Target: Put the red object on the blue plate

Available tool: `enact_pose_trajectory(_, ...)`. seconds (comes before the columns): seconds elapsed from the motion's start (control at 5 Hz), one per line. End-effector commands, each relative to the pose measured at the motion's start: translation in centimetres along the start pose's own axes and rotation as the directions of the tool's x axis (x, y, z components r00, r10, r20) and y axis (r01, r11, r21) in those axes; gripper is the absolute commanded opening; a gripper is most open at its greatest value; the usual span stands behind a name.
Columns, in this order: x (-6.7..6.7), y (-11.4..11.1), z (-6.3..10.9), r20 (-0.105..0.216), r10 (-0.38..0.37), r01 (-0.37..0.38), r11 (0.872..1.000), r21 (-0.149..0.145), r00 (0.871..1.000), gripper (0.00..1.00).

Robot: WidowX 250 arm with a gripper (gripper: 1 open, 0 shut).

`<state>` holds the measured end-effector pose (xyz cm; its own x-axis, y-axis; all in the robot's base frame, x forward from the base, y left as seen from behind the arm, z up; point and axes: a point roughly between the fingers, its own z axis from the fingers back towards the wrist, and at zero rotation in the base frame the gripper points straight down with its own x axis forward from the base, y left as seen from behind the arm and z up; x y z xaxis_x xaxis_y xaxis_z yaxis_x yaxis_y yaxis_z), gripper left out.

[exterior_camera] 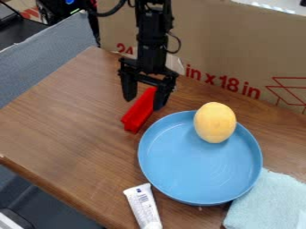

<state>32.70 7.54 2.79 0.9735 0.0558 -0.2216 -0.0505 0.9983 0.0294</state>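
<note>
Camera view: gripper (141, 89) open, empty, over the far end of the bar (140, 110).
Grasp advice: straddle the bar's narrow width, then lift toward the plate (167, 174).

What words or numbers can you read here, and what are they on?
"in x 18 in" – red print on the cardboard box behind the table.
"24" – start of that print, left of the arm; the rest is hidden.
The white tube by the blue plate has small print, too blurred to read.
No other text shows.
</note>
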Motion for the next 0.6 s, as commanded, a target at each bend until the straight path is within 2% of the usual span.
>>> enact_pose_trajectory(0.0,0.8,1.7,1.6,0.054,0.011,-0.012,1.0,0.012,0.998,1.0)
enact_pose_trajectory(0.2,1.1,1.3,2.0,0.066,0.01,-0.011,1.0,0.015,0.998,1.0)
enact_pose_trajectory(0.4,1.0,0.1,1.2,0.075,0.009,-0.01,1.0,0.018,0.997,1.0)
